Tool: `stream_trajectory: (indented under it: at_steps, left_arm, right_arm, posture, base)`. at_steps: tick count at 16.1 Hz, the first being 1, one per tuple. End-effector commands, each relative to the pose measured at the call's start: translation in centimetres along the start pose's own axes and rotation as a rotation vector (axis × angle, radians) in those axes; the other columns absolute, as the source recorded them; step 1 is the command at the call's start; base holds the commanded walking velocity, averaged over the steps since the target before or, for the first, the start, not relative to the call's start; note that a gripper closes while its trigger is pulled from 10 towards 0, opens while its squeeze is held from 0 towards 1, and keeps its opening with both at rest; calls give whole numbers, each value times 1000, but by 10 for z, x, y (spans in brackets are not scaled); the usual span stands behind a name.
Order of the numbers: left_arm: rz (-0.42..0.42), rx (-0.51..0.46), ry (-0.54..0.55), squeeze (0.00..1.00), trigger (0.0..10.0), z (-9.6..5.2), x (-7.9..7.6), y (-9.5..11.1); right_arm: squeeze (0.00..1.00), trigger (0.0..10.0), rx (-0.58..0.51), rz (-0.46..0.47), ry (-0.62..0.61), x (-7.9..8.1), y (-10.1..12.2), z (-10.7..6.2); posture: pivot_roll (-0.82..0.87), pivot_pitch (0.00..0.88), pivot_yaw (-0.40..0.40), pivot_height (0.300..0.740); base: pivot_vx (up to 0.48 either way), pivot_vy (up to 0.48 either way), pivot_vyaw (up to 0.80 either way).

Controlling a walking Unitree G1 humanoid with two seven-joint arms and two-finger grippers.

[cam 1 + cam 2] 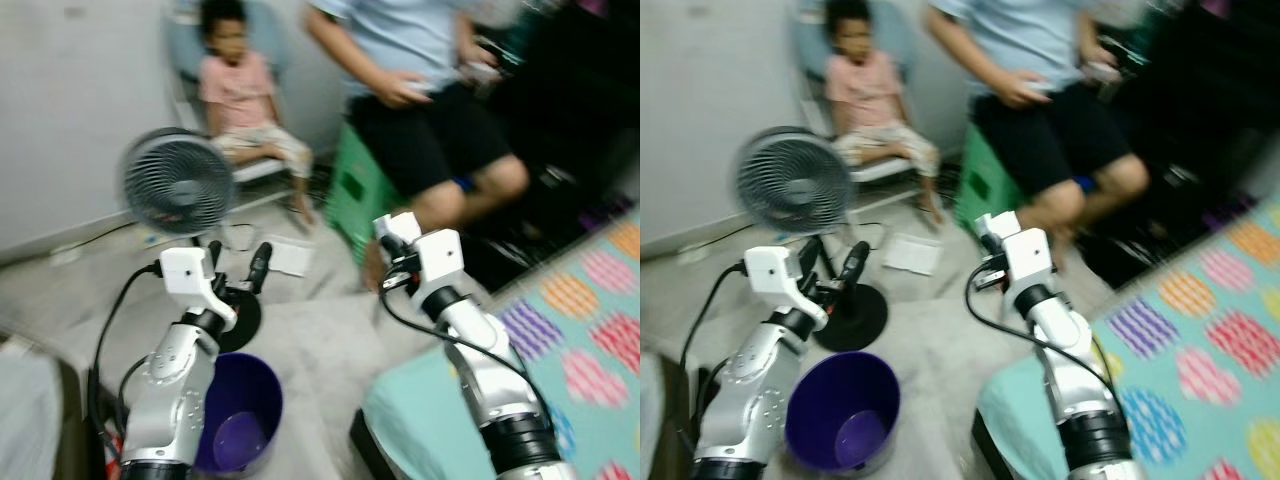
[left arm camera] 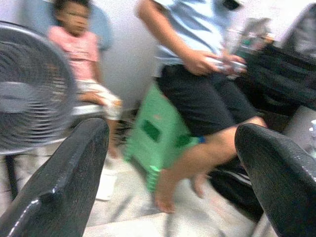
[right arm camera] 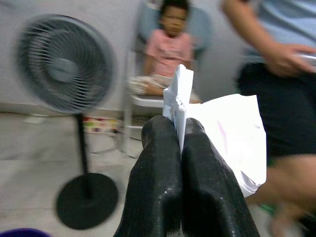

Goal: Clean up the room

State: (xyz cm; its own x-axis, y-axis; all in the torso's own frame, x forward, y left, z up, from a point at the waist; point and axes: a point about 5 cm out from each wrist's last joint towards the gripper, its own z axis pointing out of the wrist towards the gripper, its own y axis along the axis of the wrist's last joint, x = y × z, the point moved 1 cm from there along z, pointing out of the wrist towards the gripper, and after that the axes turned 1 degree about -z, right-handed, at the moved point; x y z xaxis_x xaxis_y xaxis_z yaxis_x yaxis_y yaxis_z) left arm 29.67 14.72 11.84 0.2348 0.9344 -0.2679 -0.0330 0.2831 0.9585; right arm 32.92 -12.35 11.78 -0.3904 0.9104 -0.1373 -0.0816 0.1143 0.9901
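Our left hand [image 1: 237, 262] stood with fingers wide apart above the purple bin [image 1: 240, 420], near the fan [image 1: 177, 182]. Our right hand [image 3: 177, 129] pinched a crumpled white paper [image 3: 232, 138], probably tissue, raised over the floor [image 1: 320, 330] before the seated person [image 1: 420, 100].

2 people [image 1: 420, 90], 1 fan [image 1: 176, 182], 1 purple bin [image 1: 240, 415], 1 green stool [image 1: 352, 195], 2 pincers [image 1: 236, 262].

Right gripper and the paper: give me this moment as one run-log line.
right gripper: shut on paper, raised | left gripper: open, nothing held | bin: on floor below left arm
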Motion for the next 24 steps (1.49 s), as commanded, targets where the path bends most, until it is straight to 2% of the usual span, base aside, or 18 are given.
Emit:
stream_trajectory:
  at_steps: [1,5,11,13,15,17,21,23,24]
  left_arm:
    - [16,7,32,0,10000,-1,6,0]
    - [33,11,67,0,10000,-2,10,-1]
    - [81,12,61,0,10000,0,13,2]
    - [90,14,61,0,10000,-4,16,2]
    - [99,24,-31,0,10000,-6,8,1]
    - [156,40,-83,0,10000,-7,3,-2]
    - [148,69,-170,0,10000,-10,-2,-7]
    - [179,74,-214,0,10000,-10,-4,-8]
    - [185,79,-231,0,10000,-11,-5,-8]
  right_arm:
    - [0,10000,-24,-13,25,6,6,4]
    - [0,10000,-34,-8,31,8,9,7]
    - [0,10000,-56,-13,40,12,14,14]
    - [0,10000,-67,-20,49,14,16,17]
    - [0,10000,-71,-28,41,12,17,17]
    - [0,10000,-60,-20,29,10,14,17]
    - [0,10000,-40,-13,-20,5,9,9]
    - [0,10000,-15,23,-17,8,3,8]
    - [0,10000,-18,20,5,15,5,9]
  posture:
    - [-37,15,10,740]
    - [-31,11,11,740]
    - [-13,0,0,740]
    - [-11,0,-3,740]
    - [-10,0,-6,740]
    - [-16,0,-2,740]
    - [-42,16,6,740]
    - [-39,24,-3,740]
    - [-31,27,-4,740]
  base:
    - [0,0,800]
    - [0,0,800]
    - [0,0,800]
    - [0,0,800]
    - [0,0,509]
    - [0,0,0]
    - [0,0,0]
    - [0,0,0]
    - [0,0,0]
